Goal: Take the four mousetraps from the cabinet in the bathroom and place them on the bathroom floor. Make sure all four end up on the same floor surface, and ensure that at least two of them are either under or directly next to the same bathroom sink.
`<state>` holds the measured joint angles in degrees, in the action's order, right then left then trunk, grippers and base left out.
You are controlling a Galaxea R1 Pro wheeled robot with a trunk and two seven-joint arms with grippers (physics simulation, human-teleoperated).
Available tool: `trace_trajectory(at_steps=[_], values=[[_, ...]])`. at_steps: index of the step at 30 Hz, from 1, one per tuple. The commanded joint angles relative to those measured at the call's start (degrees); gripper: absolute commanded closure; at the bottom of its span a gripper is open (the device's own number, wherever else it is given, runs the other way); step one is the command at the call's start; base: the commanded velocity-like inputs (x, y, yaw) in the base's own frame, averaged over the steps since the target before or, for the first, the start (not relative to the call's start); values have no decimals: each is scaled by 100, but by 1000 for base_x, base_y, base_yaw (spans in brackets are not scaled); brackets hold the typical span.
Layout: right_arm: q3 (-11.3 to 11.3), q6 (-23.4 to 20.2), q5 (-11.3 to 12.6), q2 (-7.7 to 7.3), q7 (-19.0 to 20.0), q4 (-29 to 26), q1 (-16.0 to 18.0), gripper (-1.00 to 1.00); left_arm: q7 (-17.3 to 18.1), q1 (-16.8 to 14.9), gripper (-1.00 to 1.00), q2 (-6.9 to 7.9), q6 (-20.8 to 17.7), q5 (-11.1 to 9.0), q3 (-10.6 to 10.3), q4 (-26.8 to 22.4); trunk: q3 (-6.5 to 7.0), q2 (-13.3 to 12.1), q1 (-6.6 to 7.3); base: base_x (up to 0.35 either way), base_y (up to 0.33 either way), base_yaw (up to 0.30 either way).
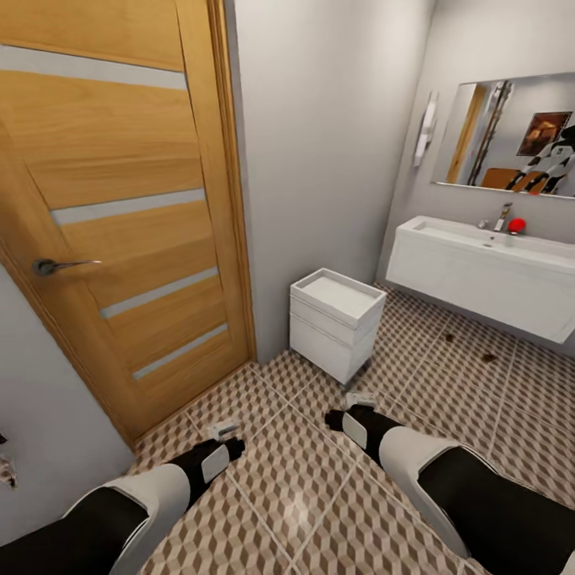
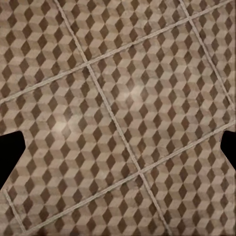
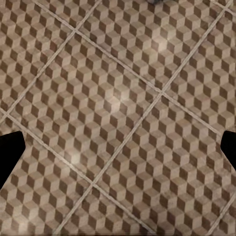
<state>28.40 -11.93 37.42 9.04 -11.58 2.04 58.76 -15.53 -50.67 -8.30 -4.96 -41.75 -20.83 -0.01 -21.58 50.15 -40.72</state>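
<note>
Two small brown objects (image 1: 467,347), too small to identify, lie on the bathroom floor (image 1: 319,495) beneath one sink (image 1: 487,271). Left tool (image 2: 118,147) and right tool (image 3: 118,147) both spread apart, empty.

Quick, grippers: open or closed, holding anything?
Left gripper: open, empty, over the floor.
Right gripper: open, empty, over the floor.
</note>
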Motion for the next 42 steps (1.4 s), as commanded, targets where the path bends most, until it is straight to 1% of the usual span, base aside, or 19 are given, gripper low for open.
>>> trace_trajectory(at_steps=[1,6,10,13,18,22,28,32,33,35,39,42], values=[[51,-15,38,3,-12,7,5,-100,-22,-2,-100,-2,-23,-29,-53,-1,8,-36,22,0,0,263],[49,283,38,-4,-6,7,-338,-100,-16,411,-100,37,155,-207,-53,-5,75,-236,132,0,0,263],[50,384,38,-6,-4,7,-531,-100,-15,734,-100,93,326,-306,-53,-6,129,-397,220,0,0,263],[51,428,36,-5,-3,7,-711,-100,-13,982,-100,131,539,-371,-53,-7,169,-517,286,0,0,263],[50,523,31,-9,-3,7,-1073,-100,-12,1399,-100,158,982,-439,-53,-7,236,-718,395,0,0,263],[47,643,30,-47,-3,7,-1322,-100,-12,1615,-100,161,1190,-458,-53,-8,289,-878,483,0,0,263],[51,816,29,-266,3,7,-1697,-100,-12,1811,-100,157,1359,-464,-53,-8,369,-1119,615,0,0,263],[51,941,29,-468,28,7,-1901,-100,-12,1881,-100,146,1493,-465,-56,-8,351,-1119,615,0,0,263],[51,941,29,-468,28,7,-1901,-100,-12,1881,-100,146,1493,-465,-56,-8,346,-1119,615,0,0,263],[51,994,29,-596,75,7,-1986,-100,-12,1901,-100,129,1571,-465,-58,-8,337,-1119,615,0,0,263],[52,1096,29,-842,319,7,-2210,-100,-12,1944,-100,87,1681,-465,-60,-6,322,-1119,615,-9,0,204],[52,1203,29,-974,577,7,-2404,-100,-12,1988,-100,64,1718,-466,-61,-7,317,-1119,615,-115,-9,98]])
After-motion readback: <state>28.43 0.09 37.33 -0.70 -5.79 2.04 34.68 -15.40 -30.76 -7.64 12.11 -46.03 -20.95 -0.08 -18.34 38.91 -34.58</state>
